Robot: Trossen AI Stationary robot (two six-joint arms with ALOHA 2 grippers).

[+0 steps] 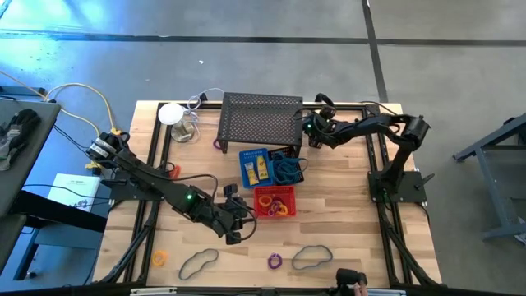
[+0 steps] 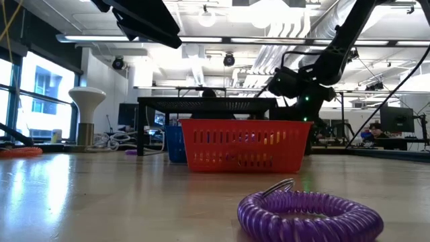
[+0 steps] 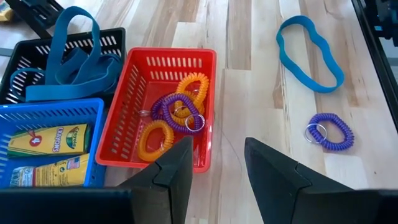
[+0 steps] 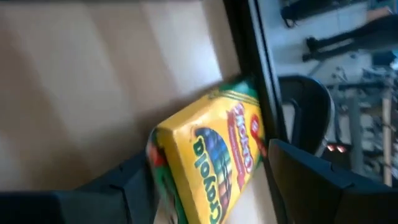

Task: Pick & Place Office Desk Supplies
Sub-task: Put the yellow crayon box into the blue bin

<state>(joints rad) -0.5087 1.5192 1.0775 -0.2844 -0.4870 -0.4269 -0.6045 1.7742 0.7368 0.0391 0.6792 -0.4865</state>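
Note:
A yellow crayon box (image 4: 211, 165) lies flat on the wood beside the black frame rail (image 4: 249, 56). My right gripper (image 4: 210, 154) is open around it, one finger on each side, by the right end of the mesh rack (image 1: 261, 115). My left gripper (image 3: 217, 168) is open with nothing between its fingers, hovering just off the red bin's (image 1: 274, 201) near corner. That bin holds orange, yellow and purple rings (image 3: 177, 112). On the table lie a purple ring (image 3: 329, 132) and a blue looped cord (image 3: 309, 53).
The blue bin (image 1: 255, 166) holds yellow boxes, and the black bin (image 1: 289, 170) holds blue cords. Near the front edge lie another cord loop (image 1: 198, 262) and an orange ring (image 1: 159, 258). A white lamp-like stand (image 1: 170, 113) is at the far left.

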